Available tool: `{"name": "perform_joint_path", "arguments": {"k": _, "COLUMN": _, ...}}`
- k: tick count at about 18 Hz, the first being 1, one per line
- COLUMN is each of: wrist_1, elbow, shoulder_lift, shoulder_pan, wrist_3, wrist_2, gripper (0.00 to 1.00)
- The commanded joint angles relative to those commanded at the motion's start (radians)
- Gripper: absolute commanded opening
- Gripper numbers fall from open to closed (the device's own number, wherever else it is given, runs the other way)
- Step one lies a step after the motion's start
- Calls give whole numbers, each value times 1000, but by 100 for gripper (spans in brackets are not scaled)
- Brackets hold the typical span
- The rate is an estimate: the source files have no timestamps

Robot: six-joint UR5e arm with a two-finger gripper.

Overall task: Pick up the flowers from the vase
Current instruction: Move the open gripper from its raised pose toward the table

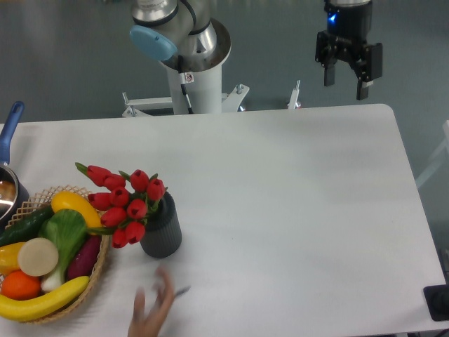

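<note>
A bunch of red tulip flowers [123,200] with green leaves stands in the short dark grey ribbed vase [161,232] at the front left of the white table [295,203]. The blooms lean left over the basket's rim. My gripper [346,81] hangs high above the table's far right edge, far from the vase. Its two fingers are spread apart and hold nothing.
A wicker basket [95,270] of fruit and vegetables sits left of the vase, touching the flowers. A pot with a blue handle [10,130] is at the left edge. A human hand [151,309] reaches in at the front edge, just below the vase. The arm's base [193,77] stands behind the table.
</note>
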Motion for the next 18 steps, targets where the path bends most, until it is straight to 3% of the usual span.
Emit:
{"name": "perform_joint_path", "arguments": {"k": 5, "wrist_1": 2, "elbow": -21, "shoulder_lift": 11, "shoulder_pan": -17, "wrist_3": -15, "wrist_2": -5, "gripper": 100}}
{"name": "perform_joint_path", "arguments": {"k": 11, "wrist_1": 9, "elbow": -60, "shoulder_lift": 6, "shoulder_pan": -58, "wrist_3": -360, "wrist_2": -144, "gripper": 100}}
{"name": "perform_joint_path", "arguments": {"k": 15, "wrist_1": 17, "elbow": -71, "shoulder_lift": -20, "shoulder_pan": -138, "wrist_3": -521, "wrist_2": -189, "gripper": 100}}
{"name": "perform_joint_path", "arguments": {"k": 18, "wrist_1": 63, "elbow": -80, "shoulder_lift": -63, "shoulder_pan": -230, "wrist_3": -592, "wrist_2": -260, "gripper": 100}}
